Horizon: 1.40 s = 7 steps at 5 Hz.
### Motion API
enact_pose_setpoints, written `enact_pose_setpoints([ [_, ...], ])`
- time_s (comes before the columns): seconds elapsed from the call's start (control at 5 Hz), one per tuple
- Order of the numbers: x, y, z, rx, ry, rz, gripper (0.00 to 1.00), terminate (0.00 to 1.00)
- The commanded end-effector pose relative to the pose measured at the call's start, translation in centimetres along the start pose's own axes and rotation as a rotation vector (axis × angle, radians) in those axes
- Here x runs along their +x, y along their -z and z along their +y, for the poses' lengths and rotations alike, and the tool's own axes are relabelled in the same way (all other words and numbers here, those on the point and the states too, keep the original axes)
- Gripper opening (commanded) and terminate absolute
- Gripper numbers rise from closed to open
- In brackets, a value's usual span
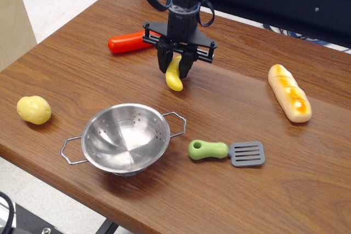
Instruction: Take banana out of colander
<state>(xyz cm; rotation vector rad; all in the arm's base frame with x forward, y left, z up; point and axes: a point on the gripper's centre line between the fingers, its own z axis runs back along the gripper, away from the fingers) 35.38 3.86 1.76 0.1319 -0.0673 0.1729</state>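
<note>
My gripper (175,70) is shut on the small yellow banana (174,78), which hangs upright between the fingers with its lower tip close to the wooden table (230,108); I cannot tell whether it touches. The shiny steel colander (125,138) with wire loop handles stands empty near the table's front edge, well in front of and left of the gripper.
A red-orange toy (130,42) lies behind and left of the gripper. A pale-yellow potato (34,109) sits at the left. A tan bread loaf (289,93) lies at the right. A green-handled grey spatula (226,152) lies right of the colander.
</note>
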Motion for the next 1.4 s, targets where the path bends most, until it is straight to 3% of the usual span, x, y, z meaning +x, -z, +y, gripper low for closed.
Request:
enact_pose_setpoints([
  [0.0,2.6,-1.7,1.2,0.042,-0.030,-0.052,1.00,0.00],
  [0.8,1.5,-8.8,0.1,-0.123,-0.040,-0.135,1.00,0.00],
  [1.0,1.5,-8.8,0.1,-0.123,-0.040,-0.135,1.00,0.00],
  [1.2,1.5,-8.8,0.1,-0.123,-0.040,-0.135,1.00,1.00],
])
